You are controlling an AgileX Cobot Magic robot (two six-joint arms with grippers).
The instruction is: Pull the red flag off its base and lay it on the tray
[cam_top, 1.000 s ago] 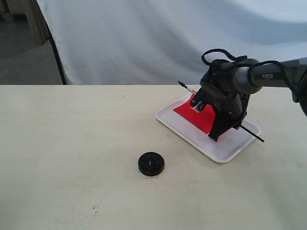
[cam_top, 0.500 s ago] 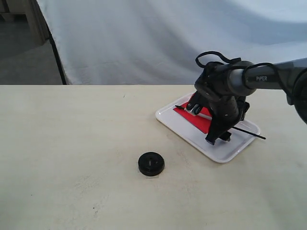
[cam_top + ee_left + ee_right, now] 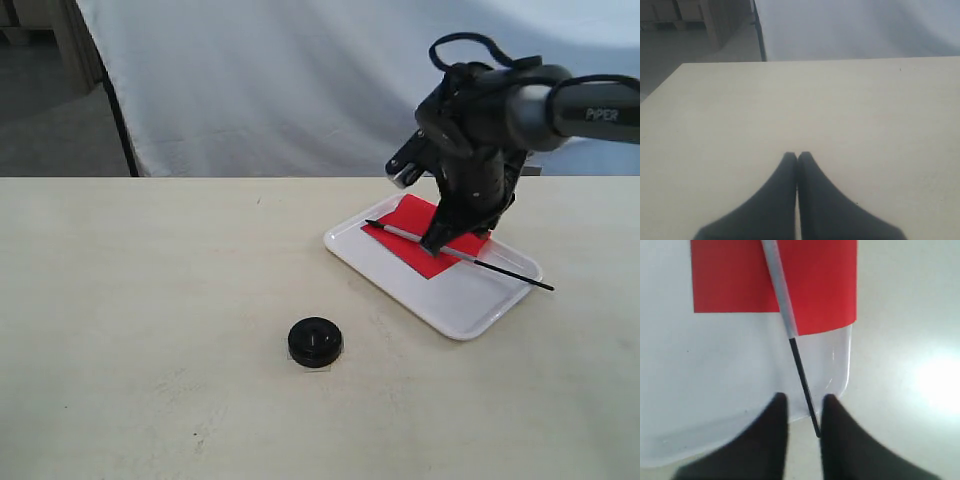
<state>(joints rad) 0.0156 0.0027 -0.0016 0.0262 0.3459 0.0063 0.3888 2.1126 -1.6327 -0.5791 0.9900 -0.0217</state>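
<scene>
At the right of the exterior view, the red flag [image 3: 408, 218] lies flat on the tray [image 3: 470, 302]. Its pole runs from upper left to lower right, and the black end overhangs the rim. The right gripper [image 3: 434, 243] hovers directly above the pole, jaws a little apart and holding nothing. The flag is thus immediately below this gripper, so any withdrawal should probably clear the pole. The base [image 3: 316, 342] sits well apart at lower centre. The left gripper [image 3: 797, 156] is closed and empty over bare table [image 3: 150, 300].
</scene>
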